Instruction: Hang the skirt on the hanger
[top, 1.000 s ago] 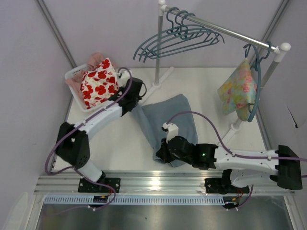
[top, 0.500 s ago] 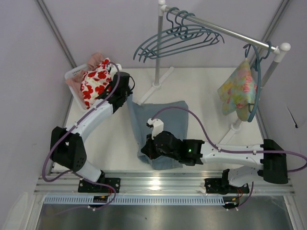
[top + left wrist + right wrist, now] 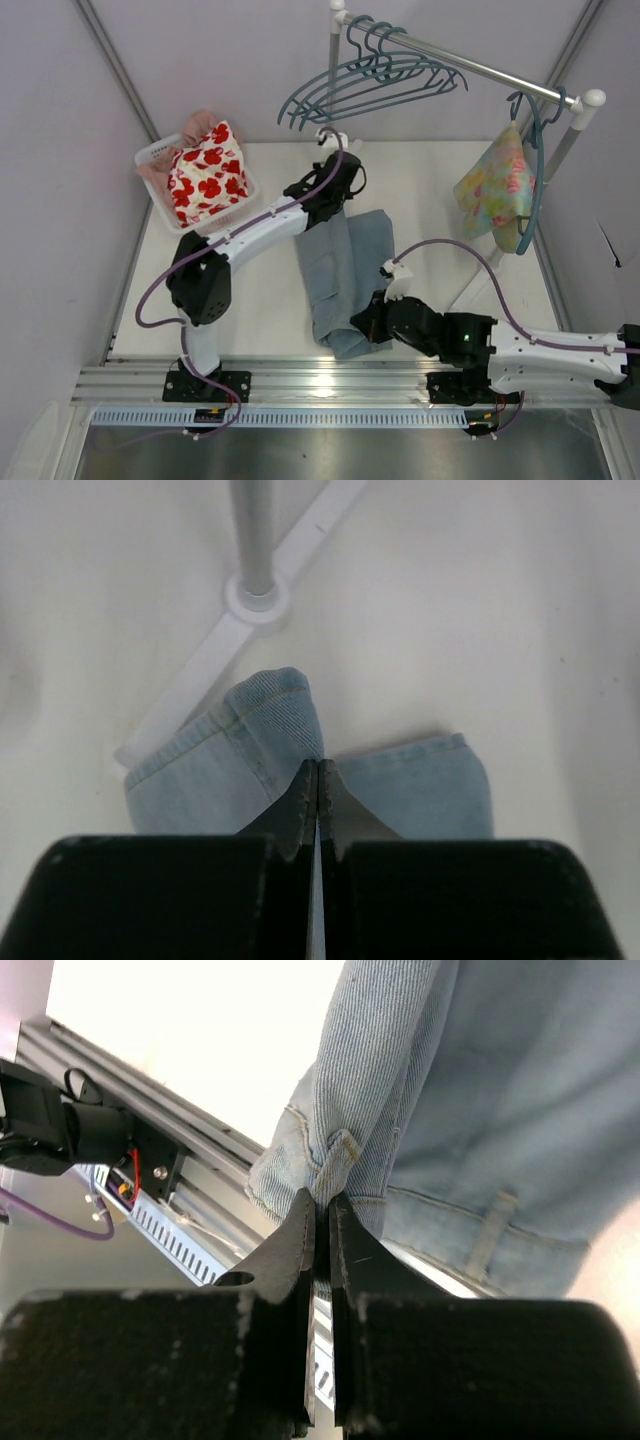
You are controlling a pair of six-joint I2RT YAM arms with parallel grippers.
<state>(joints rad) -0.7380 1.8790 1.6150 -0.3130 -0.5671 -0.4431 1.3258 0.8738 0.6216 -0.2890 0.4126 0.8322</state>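
The light blue denim skirt (image 3: 345, 265) lies bunched lengthwise in a narrow strip on the white table. My left gripper (image 3: 336, 203) is shut on its far edge, close to the rack's foot; the left wrist view shows the tips (image 3: 318, 767) pinching a fold of denim (image 3: 255, 755). At the near end my right gripper (image 3: 367, 323) is shut on the skirt too, its tips (image 3: 322, 1200) clamped on a crumpled stitched edge of the skirt (image 3: 480, 1100). Several teal hangers (image 3: 370, 85) hang on the rail at the back, apart from both grippers.
A white basket (image 3: 152, 155) holding a red-flowered cloth (image 3: 208, 175) sits at the back left. The rack's upright pole (image 3: 330, 110) and its foot (image 3: 255, 595) stand just beyond the left gripper. A pastel floral garment (image 3: 495, 190) hangs at the right. The metal rail (image 3: 320, 380) runs along the near edge.
The left gripper has swung right from beside the basket to the rack's foot, carrying the skirt's far edge. The right gripper has shifted right. The skirt has gathered into a narrower strip.
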